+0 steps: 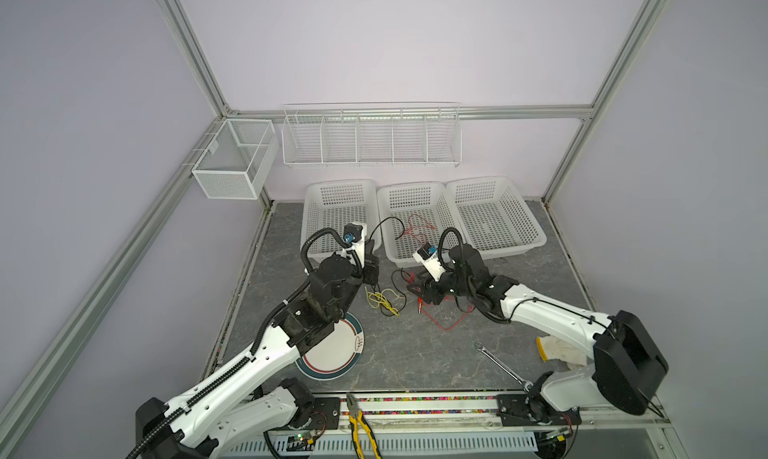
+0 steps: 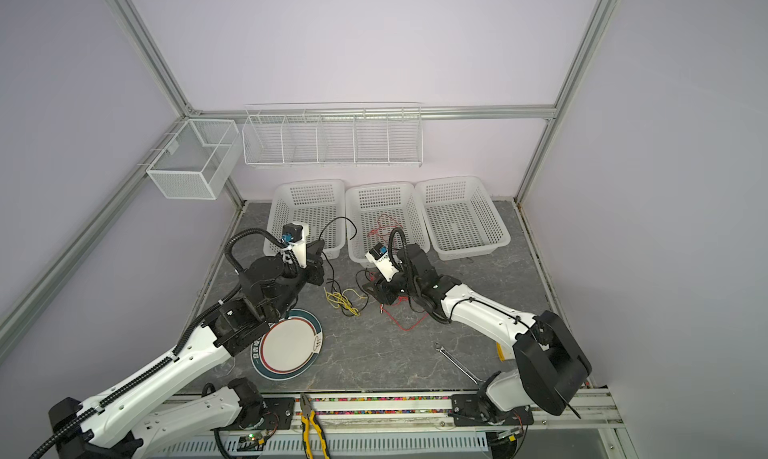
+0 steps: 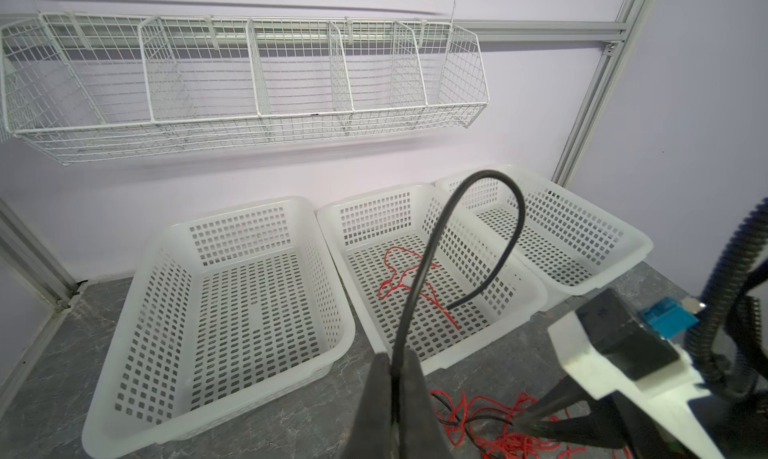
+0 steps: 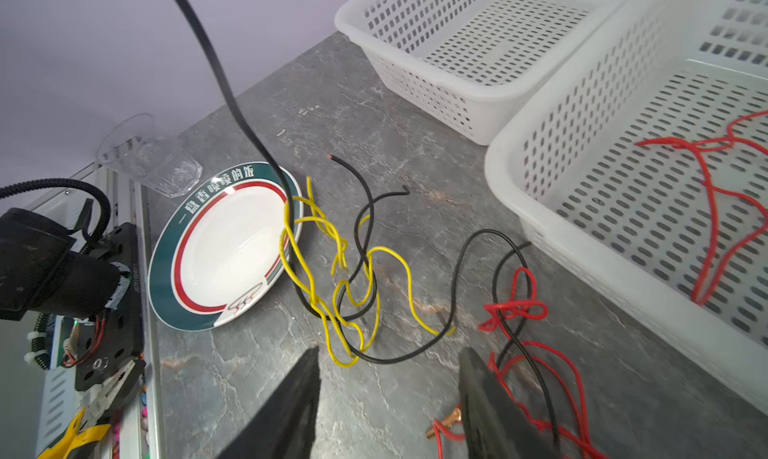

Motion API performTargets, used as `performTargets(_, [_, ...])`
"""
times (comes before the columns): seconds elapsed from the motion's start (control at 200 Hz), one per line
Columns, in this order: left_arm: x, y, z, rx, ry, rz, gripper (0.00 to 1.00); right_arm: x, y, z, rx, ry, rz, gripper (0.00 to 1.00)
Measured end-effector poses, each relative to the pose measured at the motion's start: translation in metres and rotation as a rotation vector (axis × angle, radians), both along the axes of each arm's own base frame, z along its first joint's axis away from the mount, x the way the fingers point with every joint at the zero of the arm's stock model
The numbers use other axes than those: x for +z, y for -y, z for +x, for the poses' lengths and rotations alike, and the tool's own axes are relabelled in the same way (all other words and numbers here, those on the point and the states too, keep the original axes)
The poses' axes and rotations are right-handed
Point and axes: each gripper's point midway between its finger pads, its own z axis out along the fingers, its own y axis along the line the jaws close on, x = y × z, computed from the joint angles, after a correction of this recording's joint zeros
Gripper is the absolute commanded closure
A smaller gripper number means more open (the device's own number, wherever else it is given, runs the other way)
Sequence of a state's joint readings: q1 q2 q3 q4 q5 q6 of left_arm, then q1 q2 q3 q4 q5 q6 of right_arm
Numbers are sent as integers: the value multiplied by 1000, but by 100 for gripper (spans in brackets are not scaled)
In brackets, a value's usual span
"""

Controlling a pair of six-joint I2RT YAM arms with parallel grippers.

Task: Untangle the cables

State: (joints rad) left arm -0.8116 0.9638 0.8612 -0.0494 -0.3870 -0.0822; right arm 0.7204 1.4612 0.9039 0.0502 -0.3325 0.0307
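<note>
Right now we see the left pincer (image 3: 395, 369) clamped together on a black cable (image 3: 494, 173), which arcs up from the fingertips and droops with its free end above the middle basket (image 3: 478, 349). Lower down, that cable drops to the worktop (image 4: 374, 103) into a tangle with the yellow cable (image 4: 409, 280), just right of the plate (image 4: 224, 245). We find the right pincer (image 4: 388, 353) with its fingers apart, gripping nothing, low over the worktop between the yellow tangle and a knotted red cable (image 4: 515, 309). Another red cable (image 4: 712, 211) lies inside the middle basket.
</note>
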Motion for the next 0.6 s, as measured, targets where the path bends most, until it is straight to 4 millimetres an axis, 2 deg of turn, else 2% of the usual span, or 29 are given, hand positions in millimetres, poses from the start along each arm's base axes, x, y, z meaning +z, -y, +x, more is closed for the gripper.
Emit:
performTargets(0.38, [0,8,-1,-36,-10,-29,100,-17,-35,-8,105,-58,36,47])
performTargets(0.6, [3,10,0,-41,-5,-37,100,-40,-49,-12,147,-110,21,51])
